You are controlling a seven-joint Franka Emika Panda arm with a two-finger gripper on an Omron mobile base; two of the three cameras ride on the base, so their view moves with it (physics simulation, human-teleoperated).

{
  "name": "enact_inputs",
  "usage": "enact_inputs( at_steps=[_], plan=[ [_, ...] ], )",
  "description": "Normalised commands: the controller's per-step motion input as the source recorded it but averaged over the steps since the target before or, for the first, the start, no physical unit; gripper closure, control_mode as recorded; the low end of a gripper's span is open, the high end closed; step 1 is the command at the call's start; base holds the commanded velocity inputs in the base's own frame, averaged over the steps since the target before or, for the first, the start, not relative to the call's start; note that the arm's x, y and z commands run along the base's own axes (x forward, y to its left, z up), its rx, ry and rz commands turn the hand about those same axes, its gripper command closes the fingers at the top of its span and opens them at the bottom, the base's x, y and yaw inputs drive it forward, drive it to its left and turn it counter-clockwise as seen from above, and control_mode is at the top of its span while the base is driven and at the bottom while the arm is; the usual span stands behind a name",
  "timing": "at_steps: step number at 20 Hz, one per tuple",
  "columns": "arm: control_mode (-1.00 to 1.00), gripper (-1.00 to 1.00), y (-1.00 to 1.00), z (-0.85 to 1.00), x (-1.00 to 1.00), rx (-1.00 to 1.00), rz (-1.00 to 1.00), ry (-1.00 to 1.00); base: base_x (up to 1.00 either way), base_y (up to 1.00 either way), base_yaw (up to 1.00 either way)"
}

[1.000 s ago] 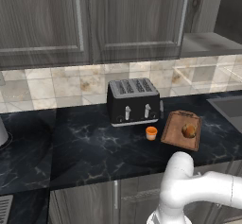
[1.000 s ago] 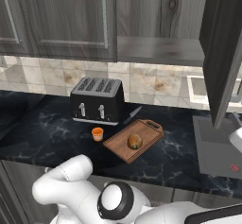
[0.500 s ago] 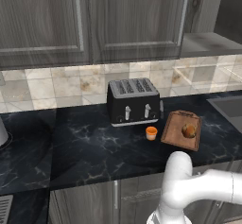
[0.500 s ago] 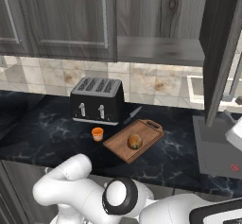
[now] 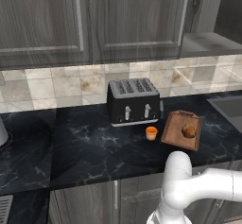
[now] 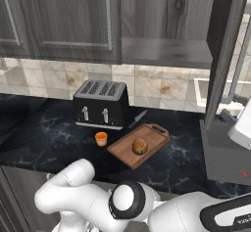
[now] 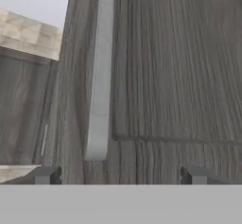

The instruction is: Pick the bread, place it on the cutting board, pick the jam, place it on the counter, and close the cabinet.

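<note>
In the hand view the jaws (image 7: 120, 175) stand wide apart and hold nothing, with one dark tip at 7 o'clock and the other at 5 o'clock near the bottom. Right in front of them is the grey wood of the cabinet (image 7: 179, 67) door, very close. The door's long silver handle (image 7: 100, 72) runs from 12 o'clock down toward 6 o'clock, a bit to the 11 o'clock side of the middle, and its lower end stops just above the 7 o'clock tip. So the bar's long line points straight at the gap between the tips, and the flat door panel lies at 1 o'clock from them. I think the push that shuts the door has to land on this panel or on the bar. In the right base view the open door (image 6: 223, 55) stands edge-on at 2 o'clock, swung out from the cabinet's bare shelf (image 6: 166, 52). Farther out, the other jobs look done. The bread (image 6: 140, 146) sits on the cutting board (image 6: 128, 153) at about 5 o'clock from the toaster (image 6: 100, 104). The jam (image 6: 101, 138) stands on the black bench (image 6: 44, 138), just beside the board at its 9 o'clock side and not touching it. Closing the cabinet looks like the only step left.
</note>
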Motion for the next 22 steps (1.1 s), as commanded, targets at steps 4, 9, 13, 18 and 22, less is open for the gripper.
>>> enact_inputs(
  at_steps=[4,9,13,18,22],
  plan=[
    [-1.0,-1.0,0.31,0.0,0.11,0.0,0.03,0.0,0.0,0.0,0.0],
    [-1.0,-1.0,0.34,0.0,0.05,0.0,0.0,0.0,0.0,0.0,0.0],
    [-1.0,-1.0,0.34,0.0,0.07,0.0,0.0,0.0,0.0,0.0,0.0],
    [-1.0,-1.0,0.35,0.0,0.06,0.0,0.0,0.0,0.0,0.0,0.0],
    [-1.0,-1.0,0.4,0.0,0.03,0.0,0.0,0.0,0.0,0.0,0.0]
  ],
)
